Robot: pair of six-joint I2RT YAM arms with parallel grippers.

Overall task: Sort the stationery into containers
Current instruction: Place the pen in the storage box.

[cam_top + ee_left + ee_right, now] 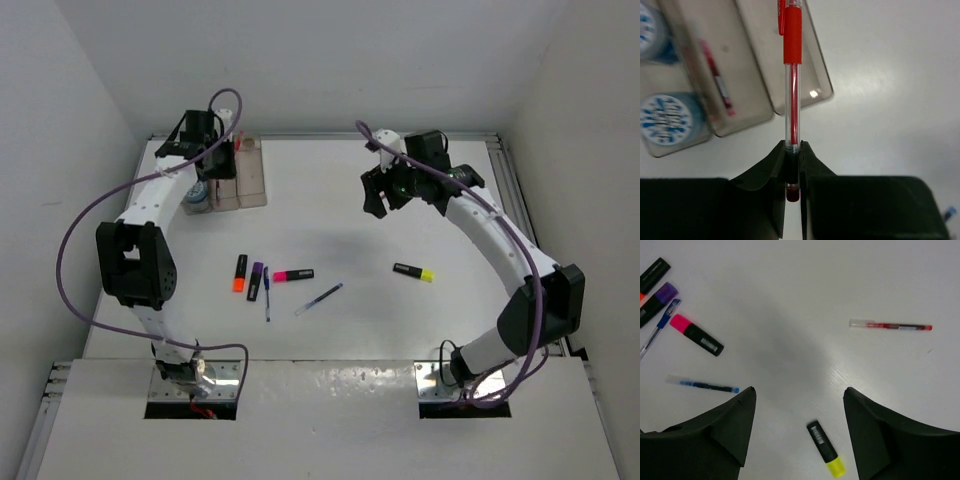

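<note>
— Clamping a thin red pen (793, 75) near its lower end, the left gripper (793, 152) is pictured by the tan three-slot rectangular tray (812, 75), upper left of the overhead frame.

— And the right gripper (799, 395)?

— Jaws are held wide apart above the white table (790, 290); a yellow-capped black highlighter (826, 449) is seen lying between them.

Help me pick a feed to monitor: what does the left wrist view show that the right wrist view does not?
Only the left wrist: the left gripper shut on a red pen, plus the divided tray holding blue-and-white discs and a reddish pen. Only the right wrist: the right gripper open above a yellow-capped highlighter, a pink-capped highlighter, a blue pen and a thin red pen. Both: the white table.
</note>
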